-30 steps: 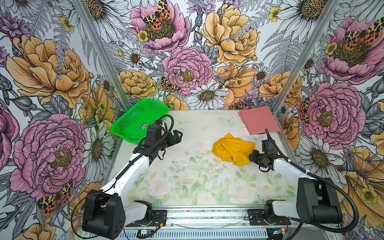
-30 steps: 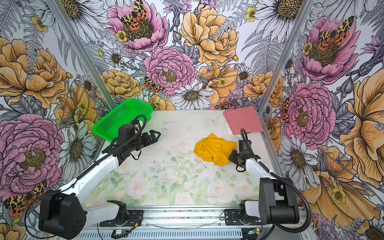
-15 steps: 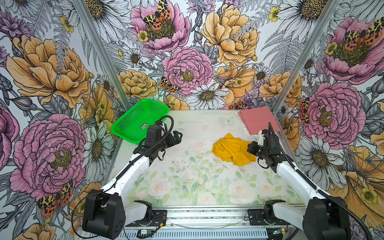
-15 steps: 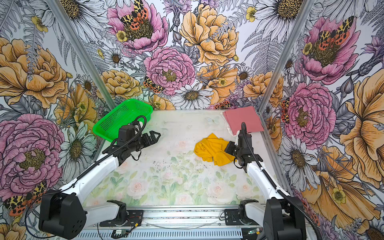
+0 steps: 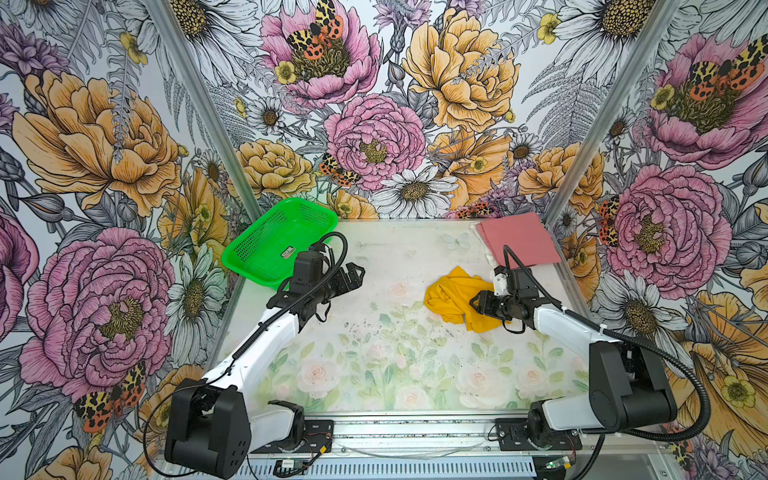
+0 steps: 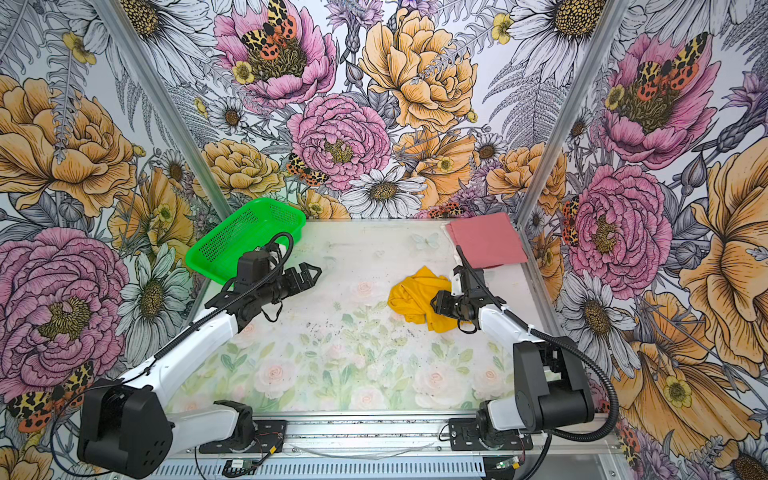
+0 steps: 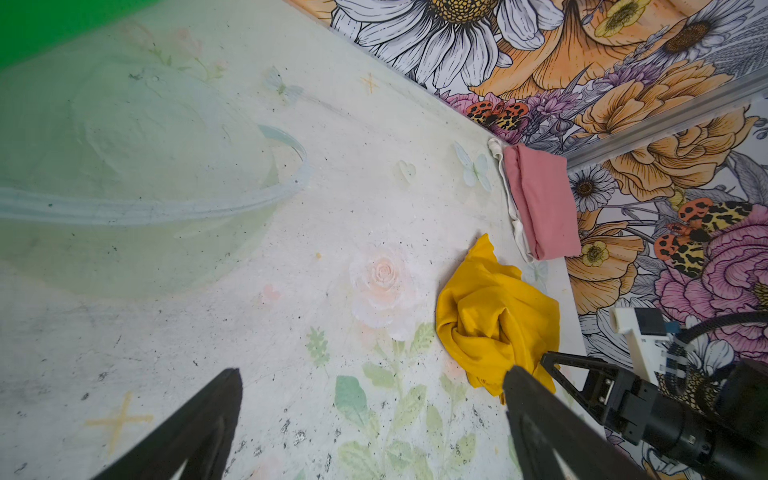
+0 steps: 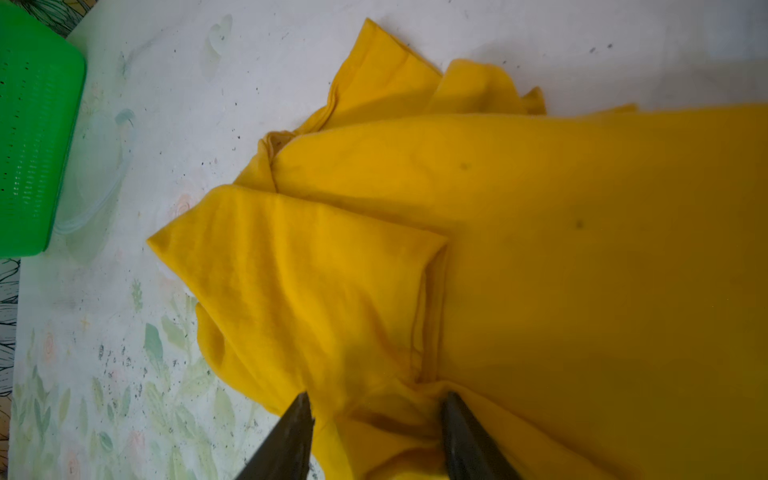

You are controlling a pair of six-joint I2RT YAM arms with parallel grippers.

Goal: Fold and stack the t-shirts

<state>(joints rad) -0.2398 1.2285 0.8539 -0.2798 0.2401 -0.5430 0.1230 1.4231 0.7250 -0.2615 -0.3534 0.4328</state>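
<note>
Flattening of the crumpled mustard-yellow cloth t-shirt (image 5: 455, 297) is judged to be the step in hand; no fold has yet been made in it. The garment lies bunched on the right half of the pale floral-printed table (image 5: 374, 365), at mid depth. The dusty pink cloth t-shirt (image 5: 519, 241) is already folded into a flat rectangle. It lies in the far right corner, just beyond the yellow one and apart from it.

The right gripper (image 5: 473, 302) is set low at the near right edge of the yellow heap. In the right wrist view its jaws are seen partly apart, with a ridge of yellow cloth lying between the fingertips (image 8: 291, 440). The fabric is touched, but no firm pinch is shown and nothing is lifted.

The left gripper (image 5: 357, 276) is held above bare table on the left, just beside the bright green plastic mesh basket (image 5: 266, 237) and well apart from both shirts. Its jaws are spread to full width; nothing is held or touched.

For the next move, a closed pinch on a hem or sleeve edge is called for on the right. The left gripper is then required at a second edge, so that the cloth can be drawn out flat. Once folded, the yellow shirt is to be stacked on the pink one.
</note>
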